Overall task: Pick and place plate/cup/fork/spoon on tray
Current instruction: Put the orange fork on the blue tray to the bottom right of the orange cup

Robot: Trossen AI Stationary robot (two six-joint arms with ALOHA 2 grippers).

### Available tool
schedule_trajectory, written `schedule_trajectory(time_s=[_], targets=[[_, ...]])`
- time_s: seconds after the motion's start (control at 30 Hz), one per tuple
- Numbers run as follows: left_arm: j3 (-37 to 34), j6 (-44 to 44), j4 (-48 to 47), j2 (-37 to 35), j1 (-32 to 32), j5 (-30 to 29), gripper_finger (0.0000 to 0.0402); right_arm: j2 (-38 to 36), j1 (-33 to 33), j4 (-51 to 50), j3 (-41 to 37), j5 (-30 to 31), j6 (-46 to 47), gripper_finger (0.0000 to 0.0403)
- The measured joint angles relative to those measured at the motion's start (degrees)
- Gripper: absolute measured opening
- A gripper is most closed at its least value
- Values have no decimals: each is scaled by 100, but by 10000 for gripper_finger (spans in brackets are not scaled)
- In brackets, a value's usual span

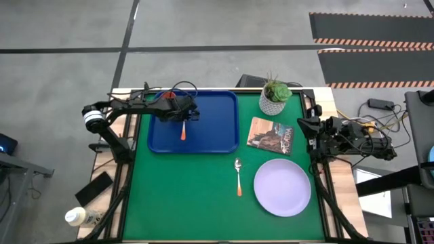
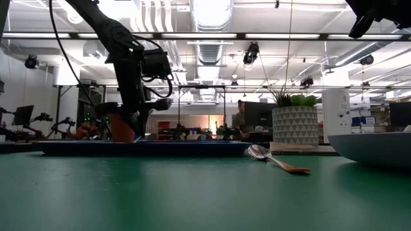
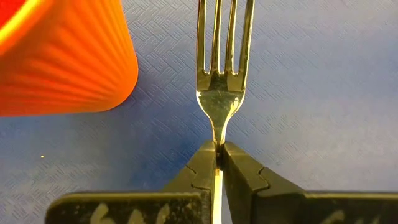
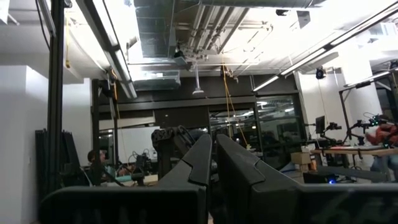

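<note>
Two items sit at the tray [image 1: 224, 139]: cup [image 3: 59, 56] on it, fork [image 3: 219, 68] clamped at its neck by the left pincer [image 3: 217, 163] low over it, presumably for release; spoon [image 1: 238, 175] and plate [image 1: 283, 188] lie outside it, right pincer [image 4: 214, 155] closed, idle.

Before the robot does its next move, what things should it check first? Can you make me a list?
1. Left pincer shut tight on the fork: ok.
2. Fork over the tray, ready to set down: ok.
3. Cup beside the fork, not under it: ok.
4. Fork touching the tray floor: cannot tell.
5. Spoon and plate on the tray: not ok, both on the green mat.
6. Right pincer shut, parked at the table's right edge, out of the way: ok.
</note>
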Motion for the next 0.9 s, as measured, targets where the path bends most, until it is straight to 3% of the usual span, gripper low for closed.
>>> schedule_trajectory(time_s=[0.9], targets=[[0,4,0,0,0,2,30,0,0,-4,4,1,2,18]])
